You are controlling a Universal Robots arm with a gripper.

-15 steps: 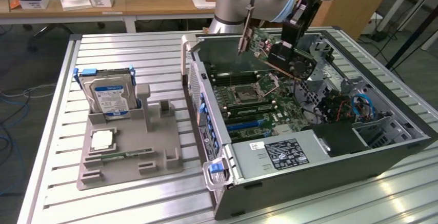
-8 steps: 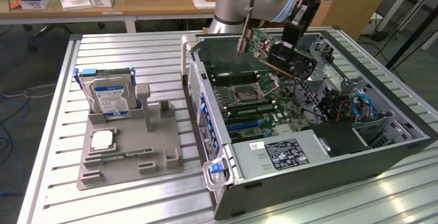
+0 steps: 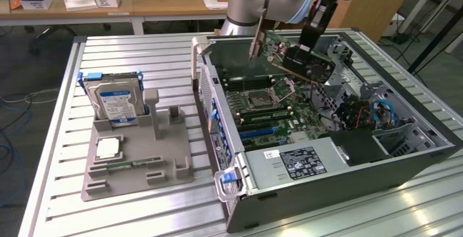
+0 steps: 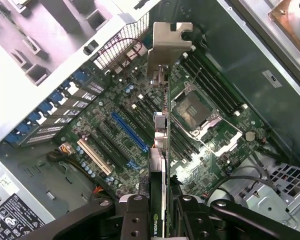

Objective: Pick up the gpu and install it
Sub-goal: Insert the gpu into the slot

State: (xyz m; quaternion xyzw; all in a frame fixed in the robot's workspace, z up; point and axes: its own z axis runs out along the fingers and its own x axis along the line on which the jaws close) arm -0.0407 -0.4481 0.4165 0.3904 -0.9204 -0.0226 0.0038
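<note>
The gpu [image 3: 293, 58] hangs tilted in the air above the open computer case [image 3: 405, 166], its green board and silver end bracket facing the exterior view's left. My gripper [image 3: 305, 47] is shut on the card's upper edge. The wrist view looks down the card edge-on: the gpu [image 4: 161, 145] runs between my gripper's [image 4: 161, 205] black fingers [image 4: 135, 212], with its metal bracket [image 4: 168, 42] at the far end. Below lies the motherboard [image 4: 215, 165], where the blue expansion slot [image 4: 129, 131] sits a little to one side of the card's line. The card touches nothing in the case.
A grey holder tray [image 3: 170, 174] stands at the exterior view's left with a blue-labelled hard drive [image 3: 116, 104], a processor chip [image 3: 108, 147] and a memory stick [image 3: 134, 164]. The power supply [image 3: 296, 164], cables [image 3: 383, 112] and the case walls surround the motherboard [image 3: 275, 107].
</note>
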